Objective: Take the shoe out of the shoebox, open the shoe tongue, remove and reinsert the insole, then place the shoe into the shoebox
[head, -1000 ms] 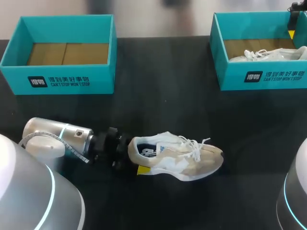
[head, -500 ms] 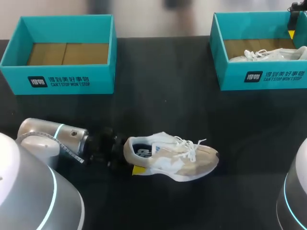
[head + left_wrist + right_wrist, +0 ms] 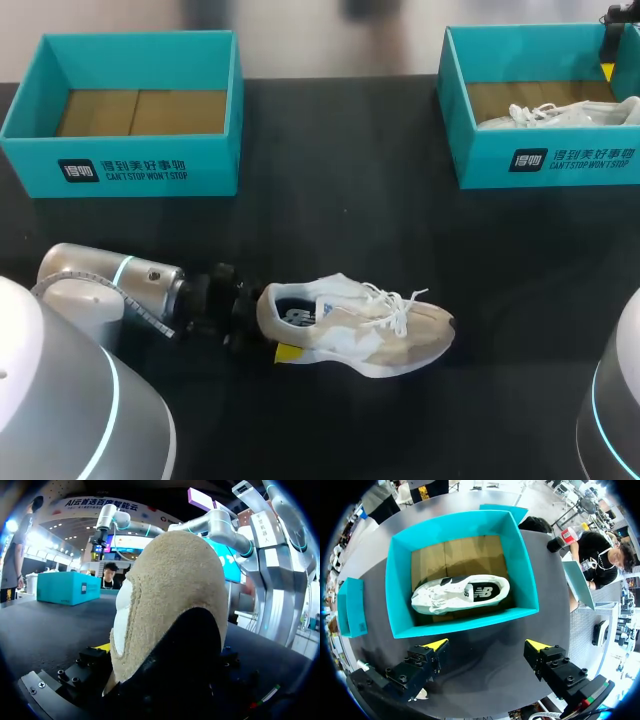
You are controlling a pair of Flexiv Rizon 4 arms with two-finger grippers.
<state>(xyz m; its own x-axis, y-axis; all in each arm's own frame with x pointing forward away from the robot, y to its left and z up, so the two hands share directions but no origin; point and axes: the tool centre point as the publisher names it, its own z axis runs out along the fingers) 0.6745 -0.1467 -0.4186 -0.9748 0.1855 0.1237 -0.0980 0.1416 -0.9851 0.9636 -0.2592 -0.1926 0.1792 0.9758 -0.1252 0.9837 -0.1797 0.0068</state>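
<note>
The shoe (image 3: 360, 325), beige and white, lies on its sole on the dark worktop (image 3: 340, 200), close to the near edge and about midway along it. Its toe points toward the right edge and its heel toward the left. The first step therefore looks done: the shoe is out of a box.

The left tool (image 3: 272, 328) is at the heel and appears to be grasping the shoe there. In the left wrist view the heel fills the space between the fingers, with a finger against each side. One yellow tip shows at the sole's near side.

The laces look tied across the tongue. The dark lining inside the collar suggests the insole is in place, though the opening is too small to be sure. I judge that the tongue, the insole removal and reinsertion, and the return to the box all remain, so most of the task is ahead.

An empty teal shoebox (image 3: 140, 170) stands in the far left corner, probably where this shoe belongs. A second teal box (image 3: 465, 622) in the far right corner holds a white shoe (image 3: 460, 594). The right tool (image 3: 487, 652) hangs above that box's near wall, released, its yellow tips wide apart and holding nothing.
</note>
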